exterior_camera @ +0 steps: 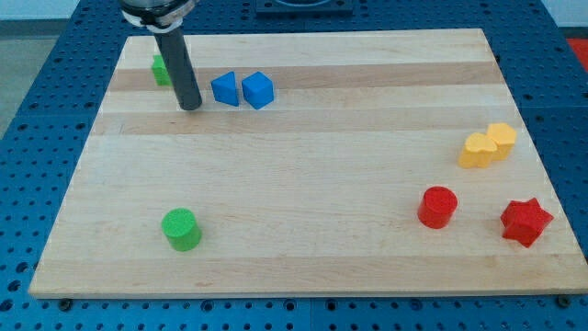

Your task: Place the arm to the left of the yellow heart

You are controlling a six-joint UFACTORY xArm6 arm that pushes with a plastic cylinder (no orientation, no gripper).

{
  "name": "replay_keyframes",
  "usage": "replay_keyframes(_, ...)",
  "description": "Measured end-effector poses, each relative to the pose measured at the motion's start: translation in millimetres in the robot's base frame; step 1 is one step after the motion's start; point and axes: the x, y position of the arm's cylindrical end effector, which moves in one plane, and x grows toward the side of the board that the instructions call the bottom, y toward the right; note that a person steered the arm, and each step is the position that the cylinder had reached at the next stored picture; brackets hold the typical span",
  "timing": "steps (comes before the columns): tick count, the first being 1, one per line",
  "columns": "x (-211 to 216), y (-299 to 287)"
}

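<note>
On a pale wooden counter [303, 175], my tip [191, 108], the end of a dark rod with no claw to open or grip, rests just left of a blue triangular block [224, 88] and blue cube [258, 90], partly hiding a green block [161, 69]. The yellow heart block [478, 150] lies far to its right, touching a yellow block [502, 139].

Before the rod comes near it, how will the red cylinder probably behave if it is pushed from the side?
The red cylinder stands upright and looks squat, so it would probably slide on the smooth wooden board rather than tip. Its round wall may let it slip off my tip sideways if pushed off-centre. It looks solid and rigid, likely light.
</note>
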Motion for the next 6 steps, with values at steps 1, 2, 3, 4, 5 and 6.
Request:
replay_keyframes(1,5,106)
replay_keyframes(2,7,191)
replay_keyframes(3,12,218)
replay_keyframes(4,16,222)
replay_keyframes(5,97,284)
replay_keyframes(6,107,293)
